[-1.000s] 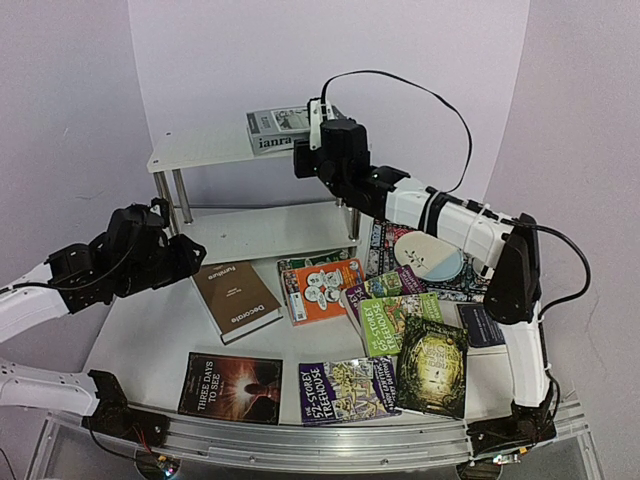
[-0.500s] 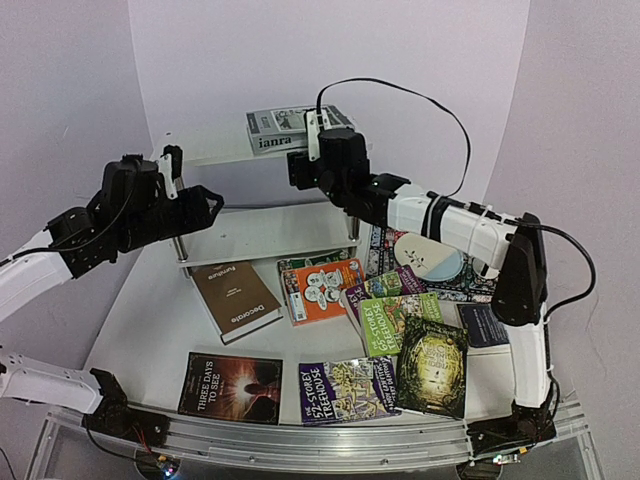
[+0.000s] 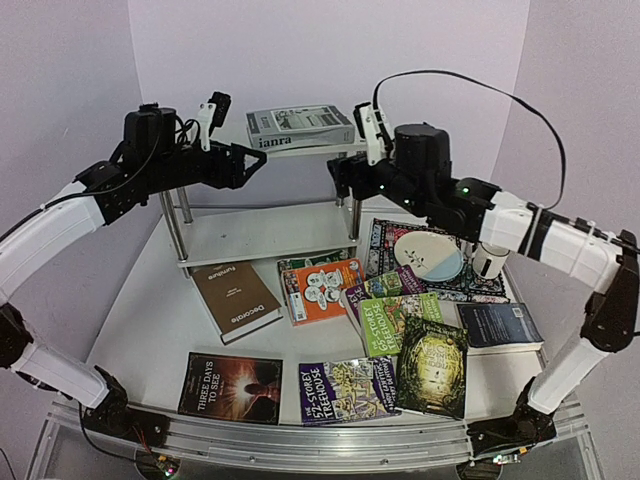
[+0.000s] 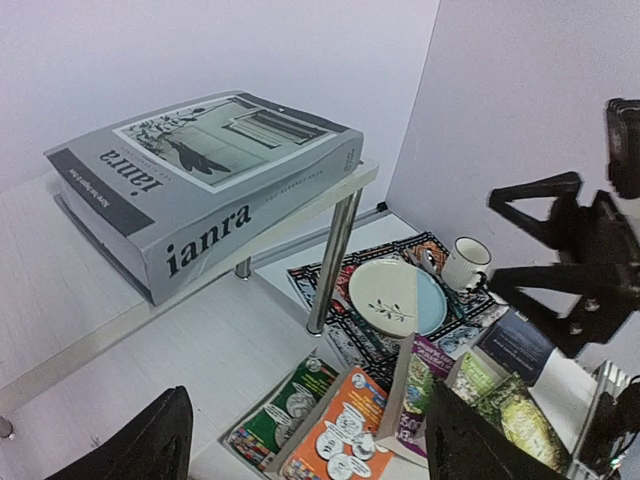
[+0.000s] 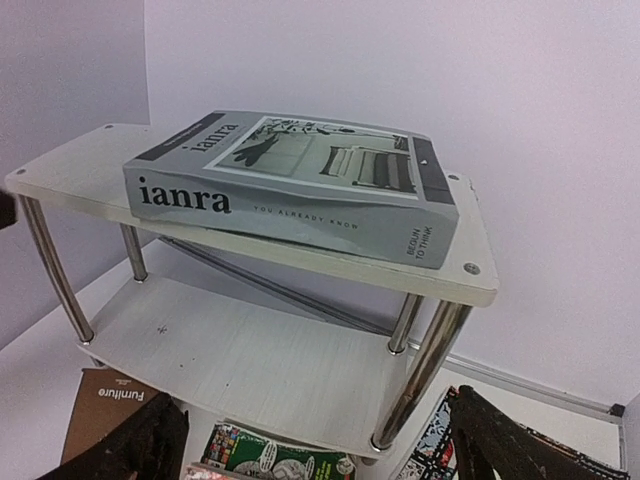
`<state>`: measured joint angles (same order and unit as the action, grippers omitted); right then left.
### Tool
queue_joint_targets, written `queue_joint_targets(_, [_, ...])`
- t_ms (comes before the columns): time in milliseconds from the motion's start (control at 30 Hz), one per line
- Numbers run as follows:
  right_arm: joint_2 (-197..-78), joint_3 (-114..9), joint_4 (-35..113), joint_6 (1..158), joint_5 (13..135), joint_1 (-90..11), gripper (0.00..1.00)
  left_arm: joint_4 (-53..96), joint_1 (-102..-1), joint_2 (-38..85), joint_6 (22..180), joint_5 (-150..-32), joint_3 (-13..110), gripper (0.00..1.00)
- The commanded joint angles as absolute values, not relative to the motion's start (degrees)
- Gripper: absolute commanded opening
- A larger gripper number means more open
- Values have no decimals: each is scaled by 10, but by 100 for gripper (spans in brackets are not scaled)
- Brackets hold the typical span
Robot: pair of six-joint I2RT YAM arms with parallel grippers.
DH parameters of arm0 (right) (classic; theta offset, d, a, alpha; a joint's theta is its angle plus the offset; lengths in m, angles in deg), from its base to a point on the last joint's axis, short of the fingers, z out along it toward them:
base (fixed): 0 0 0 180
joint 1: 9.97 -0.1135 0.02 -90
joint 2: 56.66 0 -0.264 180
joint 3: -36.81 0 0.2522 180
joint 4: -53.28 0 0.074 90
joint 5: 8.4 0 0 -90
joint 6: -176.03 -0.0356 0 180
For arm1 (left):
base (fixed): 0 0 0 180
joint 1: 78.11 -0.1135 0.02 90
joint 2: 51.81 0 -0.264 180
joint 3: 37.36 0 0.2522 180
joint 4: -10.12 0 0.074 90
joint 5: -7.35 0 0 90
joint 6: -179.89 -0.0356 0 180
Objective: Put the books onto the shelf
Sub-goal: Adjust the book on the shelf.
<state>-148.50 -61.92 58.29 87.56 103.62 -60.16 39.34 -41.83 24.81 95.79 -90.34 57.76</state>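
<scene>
top external view: both arms are reaching toward the shelf (image 3: 262, 232) in the upper middle of the frame. the left gripper (image 3: 250, 168) is hovering just left of the grey "ianra" book (image 3: 300, 127), jaws standing wide, gripping nothing. the right gripper (image 3: 338, 178) is hanging near the shelf's right front corner, jaws equally wide and empty. that book is lying flat on the top tier. lower in the frame, a brown book (image 3: 236, 300), "three days to see" (image 3: 230, 388) and a purple treehouse paperback (image 3: 345, 388) are lying on the table (image 3: 150, 320) among others. at right, a plate (image 3: 428, 253) is sitting on a placemat (image 3: 385, 235).
</scene>
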Motion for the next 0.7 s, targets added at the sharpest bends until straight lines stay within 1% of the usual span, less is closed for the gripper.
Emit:
queue_joint_targets(0, [-1407, -552, 541, 883, 1015, -605, 93, 347, -438, 279, 879, -922, 611, 94])
queue_joint_targets(33, [-1392, -536, 535, 880, 1018, -604, 93, 338, -446, 286, 878, -917, 612, 94])
queue_joint_targets(67, [-1375, -522, 529, 877, 1018, -604, 93, 330, -456, 293, 876, -922, 616, 93])
queue_joint_targets(133, [-1345, -504, 518, 873, 1014, -604, 93, 325, -469, 311, 871, -931, 627, 84])
queue_joint_targets(200, [-1325, -490, 504, 869, 1012, -604, 93, 325, -477, 330, 867, -928, 642, 71])
queue_joint_targets(233, [-1316, -485, 498, 867, 1012, -604, 93, 325, -478, 338, 868, -922, 647, 66])
queue_joint_targets(267, [-1310, -480, 494, 865, 1012, -604, 93, 322, -479, 346, 869, -917, 651, 64])
queue_joint_targets(333, [-1298, -467, 489, 864, 1012, -605, 93, 316, -480, 357, 869, -912, 654, 62])
queue_joint_targets(533, [-1287, -446, 481, 843, 1015, -605, 94, 307, -488, 384, 865, -917, 673, 50])
queue_joint_targets(633, [-1287, -443, 476, 846, 1017, -604, 94, 306, -493, 398, 864, -913, 686, 35])
queue_joint_targets(667, [-1287, -443, 476, 847, 1017, -604, 94, 305, -495, 400, 865, -915, 688, 32])
